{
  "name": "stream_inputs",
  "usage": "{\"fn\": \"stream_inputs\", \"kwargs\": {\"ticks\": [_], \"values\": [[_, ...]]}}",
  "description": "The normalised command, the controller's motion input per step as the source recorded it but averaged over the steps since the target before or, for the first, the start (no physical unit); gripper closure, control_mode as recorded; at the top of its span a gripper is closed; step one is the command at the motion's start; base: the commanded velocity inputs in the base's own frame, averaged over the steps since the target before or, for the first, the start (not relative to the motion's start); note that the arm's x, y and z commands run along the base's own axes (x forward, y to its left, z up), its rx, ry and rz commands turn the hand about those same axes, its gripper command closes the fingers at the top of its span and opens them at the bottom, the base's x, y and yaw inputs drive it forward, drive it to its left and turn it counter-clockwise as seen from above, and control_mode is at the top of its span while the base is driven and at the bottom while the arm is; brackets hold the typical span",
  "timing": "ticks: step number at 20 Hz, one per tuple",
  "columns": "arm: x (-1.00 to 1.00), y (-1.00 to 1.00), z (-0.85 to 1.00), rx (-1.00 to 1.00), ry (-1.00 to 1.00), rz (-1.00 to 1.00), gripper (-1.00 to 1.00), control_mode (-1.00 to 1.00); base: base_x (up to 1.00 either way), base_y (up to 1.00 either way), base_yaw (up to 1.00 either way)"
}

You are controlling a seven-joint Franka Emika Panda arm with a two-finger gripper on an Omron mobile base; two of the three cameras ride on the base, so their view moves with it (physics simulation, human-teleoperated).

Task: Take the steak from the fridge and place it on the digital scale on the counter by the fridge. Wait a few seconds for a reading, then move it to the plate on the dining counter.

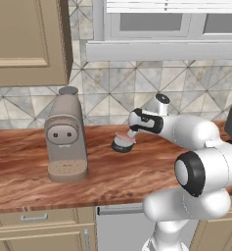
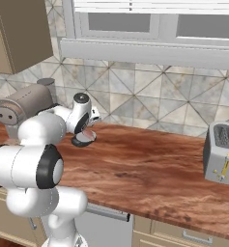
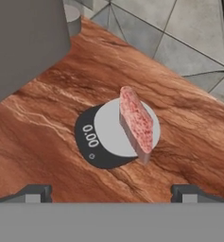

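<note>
The steak [image 3: 136, 124] sits on the scale [image 3: 111, 137], standing on its edge across the pale top rather than lying flat, and it leans toward one side of the disc so that one end hangs a little past the rim. The scale rests on the wood-grain surface [image 1: 29, 166], between the coffee machine [image 1: 64, 138] and the arm, near the tiled wall [image 1: 112, 88]; a toaster [image 2: 222, 152] stands well apart along the same worktop. The hand [image 3: 111, 193] hangs above the scale with its fingers spread wide and nothing between them, so the meat's full weight bears on the scale, which is what a reading needs. The display on the dark rim shows zeros. By my judgement this is the waiting step: the steak is weighed but not yet carried to the plate. Keeping the hand directly over the steak suits a quick re-grasp, and the upright slab offers two broad faces for the fingers to close on.
</note>
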Motion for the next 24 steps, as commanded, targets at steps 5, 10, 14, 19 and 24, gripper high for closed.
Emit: {"fn": "stream_inputs", "kwargs": {"ticks": [5,10,14,19,24], "values": [[0.0,0.01,0.0,0.0,0.03,0.0,-1.0,-1.0,0.0,0.0,0.0],[0.0,0.04,0.0,0.0,0.03,0.0,-1.0,-1.0,0.0,0.0,0.0],[0.0,0.07,0.0,0.0,0.03,0.0,-1.0,-1.0,0.0,0.0,0.0],[0.0,0.11,0.0,0.0,0.03,0.0,-1.0,-1.0,0.0,0.0,0.0],[0.02,0.07,0.0,0.0,0.02,0.0,-1.0,-1.0,0.0,0.0,0.0]]}}
